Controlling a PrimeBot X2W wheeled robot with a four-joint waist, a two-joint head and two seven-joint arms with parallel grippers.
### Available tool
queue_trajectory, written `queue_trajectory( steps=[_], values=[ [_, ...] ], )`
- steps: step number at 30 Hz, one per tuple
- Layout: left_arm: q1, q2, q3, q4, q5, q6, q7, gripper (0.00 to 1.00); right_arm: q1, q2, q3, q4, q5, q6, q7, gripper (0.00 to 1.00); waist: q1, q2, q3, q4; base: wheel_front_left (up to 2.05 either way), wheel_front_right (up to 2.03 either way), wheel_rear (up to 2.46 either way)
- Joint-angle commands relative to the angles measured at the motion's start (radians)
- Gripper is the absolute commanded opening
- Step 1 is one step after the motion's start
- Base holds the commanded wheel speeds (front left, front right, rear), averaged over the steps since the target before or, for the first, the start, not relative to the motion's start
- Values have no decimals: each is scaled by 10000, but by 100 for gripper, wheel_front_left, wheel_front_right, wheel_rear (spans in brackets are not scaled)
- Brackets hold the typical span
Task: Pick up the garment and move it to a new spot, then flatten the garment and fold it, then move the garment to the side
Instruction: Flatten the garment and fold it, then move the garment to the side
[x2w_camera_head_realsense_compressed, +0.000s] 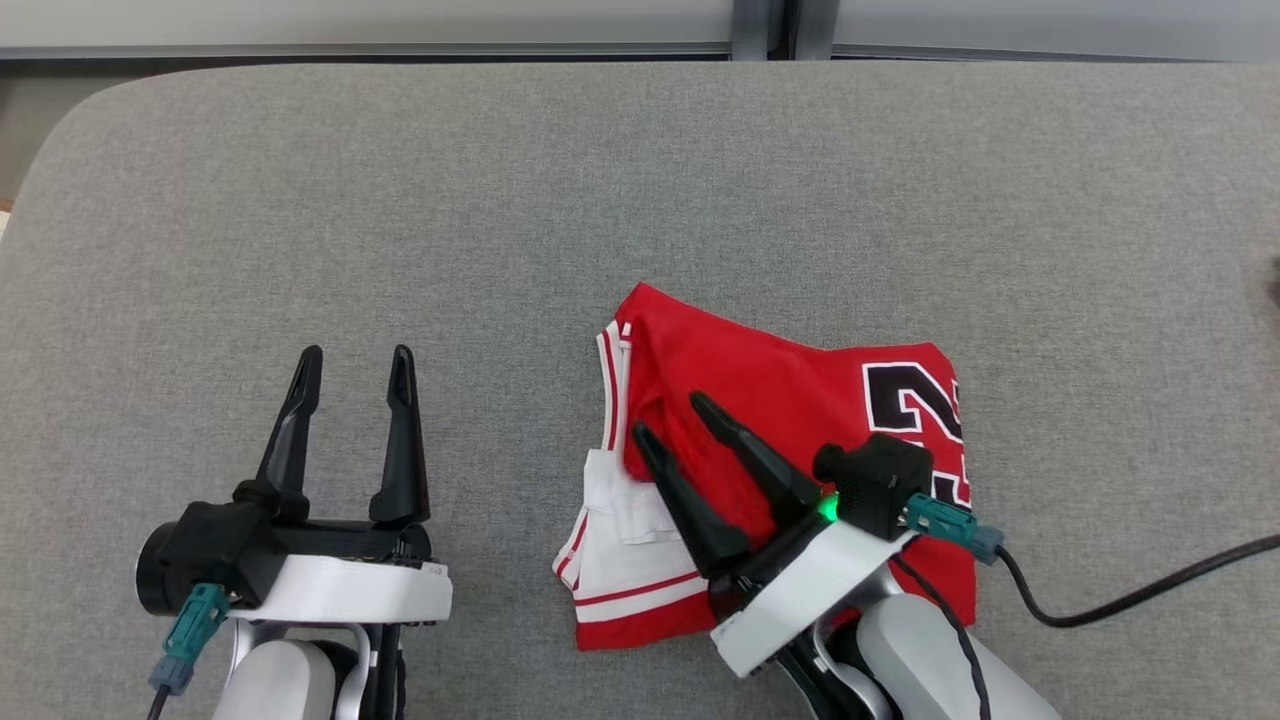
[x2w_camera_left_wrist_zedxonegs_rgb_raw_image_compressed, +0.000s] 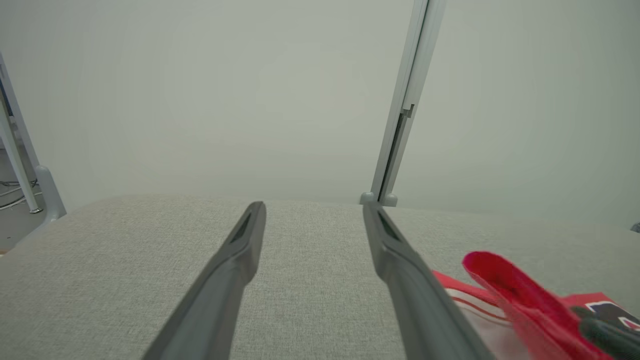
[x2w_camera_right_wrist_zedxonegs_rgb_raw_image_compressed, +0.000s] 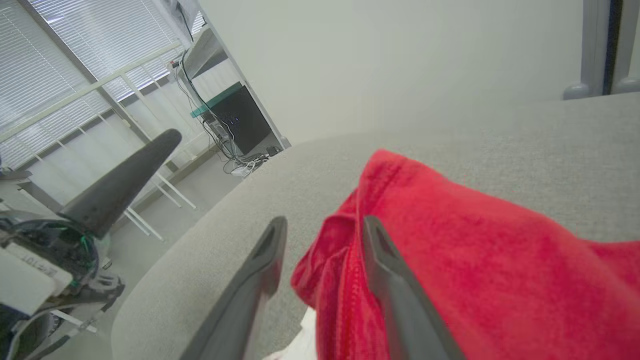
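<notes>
On the grey tabletop (x2w_camera_head_realsense_compressed: 600, 180), right of centre, lies the garment (x2w_camera_head_realsense_compressed: 780, 400), a red jersey with white striped trim and a black number, roughly folded (one red fold stands up at its far-left corner). The right tool (x2w_camera_head_realsense_compressed: 668, 414) hangs over it, fingers parted; its wrist view shows that raised fold between them, and window blinds (x2w_camera_right_wrist_zedxonegs_rgb_raw_image_compressed: 50, 75) beyond the tabletop's edge. Well apart, the left tool (x2w_camera_head_realsense_compressed: 357, 352) stands wide and empty.

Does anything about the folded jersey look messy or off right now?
Yes. The jersey is folded untidily: a red flap stands up in a ridge at its far left corner, and white fabric lies uncovered along its near left side.
</notes>
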Motion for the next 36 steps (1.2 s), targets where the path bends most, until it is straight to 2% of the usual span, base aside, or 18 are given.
queue_trajectory(
  steps=[1, 4, 7, 16, 20, 24, 36],
  values=[
    [-134, 4, 53, 9, 10, -39, 1, 100, -143, -4, 54, -60, -2, 0, -125, 100, 0, 0, 0, -26, 0, 0, 0],
    [-112, -3, 108, 52, 33, -44, 1, 100, -403, -384, 141, -363, 20, 0, -800, 100, 0, 0, -23, -112, 0, 0, 0],
    [-91, -6, 166, 68, 61, -45, 1, 100, -465, -842, -416, -836, -235, 0, -1162, 100, 0, 0, -63, -222, 0, 0, 0],
    [206, 180, 396, 288, 172, -33, 1, 100, 1166, -2123, -3922, -1891, -1682, 1, -1200, 100, 0, 0, -394, -571, 0, 0, 0],
    [446, 304, 462, 471, 159, -23, 2, 100, 2162, -2212, -5112, -2222, -2045, 0, -911, 100, 0, 0, -693, -686, 0, 0, 0],
    [739, 411, 502, 655, 98, -9, 39, 100, 3149, -2097, -5739, -2639, -2313, 0, -537, 100, 0, 0, -1024, -788, 0, 0, 0],
    [2059, 785, 447, 951, -4, 12, 432, 100, 4855, -1794, -6127, -3272, -2522, 0, 139, 100, 0, 0, -2472, -939, 0, 0, 0]
  ],
)
